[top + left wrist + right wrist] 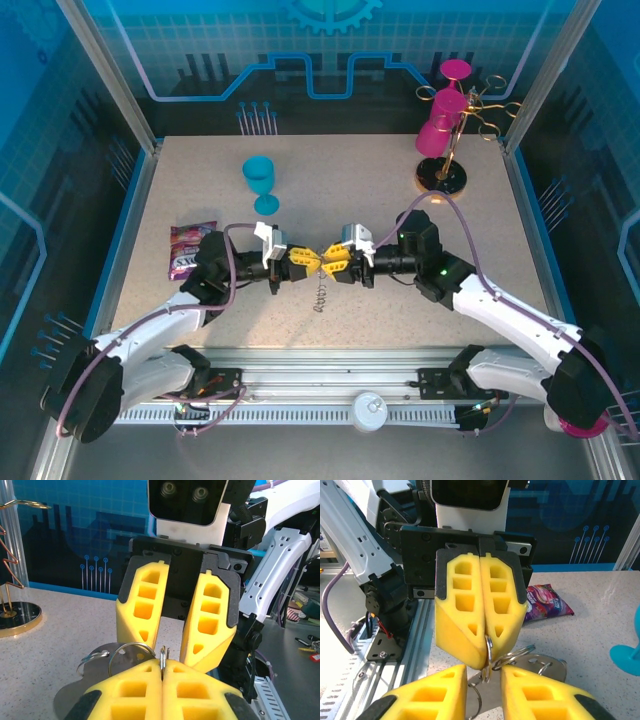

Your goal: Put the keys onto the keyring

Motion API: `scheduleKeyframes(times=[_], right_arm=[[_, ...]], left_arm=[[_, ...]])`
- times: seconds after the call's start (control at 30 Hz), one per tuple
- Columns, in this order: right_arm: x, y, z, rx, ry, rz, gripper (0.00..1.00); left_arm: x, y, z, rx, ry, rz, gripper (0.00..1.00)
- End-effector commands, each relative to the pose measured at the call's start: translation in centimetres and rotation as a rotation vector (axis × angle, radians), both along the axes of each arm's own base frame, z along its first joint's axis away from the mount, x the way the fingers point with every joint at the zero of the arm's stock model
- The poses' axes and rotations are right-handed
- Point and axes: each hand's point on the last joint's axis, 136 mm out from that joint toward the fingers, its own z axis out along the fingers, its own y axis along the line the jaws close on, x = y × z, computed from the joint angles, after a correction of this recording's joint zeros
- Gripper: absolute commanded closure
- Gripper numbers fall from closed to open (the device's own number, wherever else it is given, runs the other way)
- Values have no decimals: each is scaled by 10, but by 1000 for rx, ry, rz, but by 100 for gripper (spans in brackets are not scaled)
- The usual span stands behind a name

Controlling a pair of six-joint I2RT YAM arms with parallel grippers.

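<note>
My left gripper (303, 262) and right gripper (335, 264) meet tip to tip above the middle of the table. The left gripper (163, 667) is shut on the thin metal ring (162, 656) of the keyring, which stands upright between its pads. A coiled wire (320, 298) dangles below the two grippers. A flat silver plate (102, 672) with further wire rings hangs beside the held ring. The right gripper (484, 674) is open, its yellow fingers either side of the ring (489, 647) and the plate (545, 666). The keys are out of view.
A blue goblet (262, 180) stands behind the left gripper. A purple snack packet (190, 248) lies at the left. At the back right is a gold wire stand (470, 115) holding pink cups (440, 125), on a black base (15, 617).
</note>
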Motion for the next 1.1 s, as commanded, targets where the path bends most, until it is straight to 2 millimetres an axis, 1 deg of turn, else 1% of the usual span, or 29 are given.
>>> scheduleKeyframes(times=[0.0, 0.07, 0.2, 0.23, 0.3, 0.4, 0.53, 0.67, 0.8, 0.93, 1.07], right_arm=[[-3, 5, 13, 44, -17, 29, 79], [-4, 6, 15, 51, -19, 35, 84], [-4, 8, 18, 54, -21, 48, 100], [-4, 7, 17, 48, -23, 45, 100], [-4, 6, 15, 23, -27, 40, 100], [-5, 2, 9, -43, -28, 36, 100], [-6, -4, 2, -159, -17, 44, 100], [-11, -7, -14, -312, -4, 69, 100], [-12, -7, -23, -416, -8, 86, 100], [-12, -5, -24, -470, -21, 96, 100], [-13, 0, -21, -481, -24, 115, 100]], left_arm=[[-9, -1, 7, -27, -28, -43, 100], [-9, 0, 6, -28, -25, -44, 100], [-9, -1, 7, -30, -21, -43, 100], [-8, 0, 6, -26, -21, -38, 98], [-7, 1, 4, -7, -31, -23, 90], [-5, 2, -4, 54, -31, 1, 84], [-6, 3, -14, 164, -13, -6, 80], [-7, 4, -23, 251, 1, -22, 80], [-9, 3, -22, 273, -10, -42, 81], [-10, 3, -20, 283, -15, -61, 88], [-11, 2, -20, 295, -17, -78, 95]])
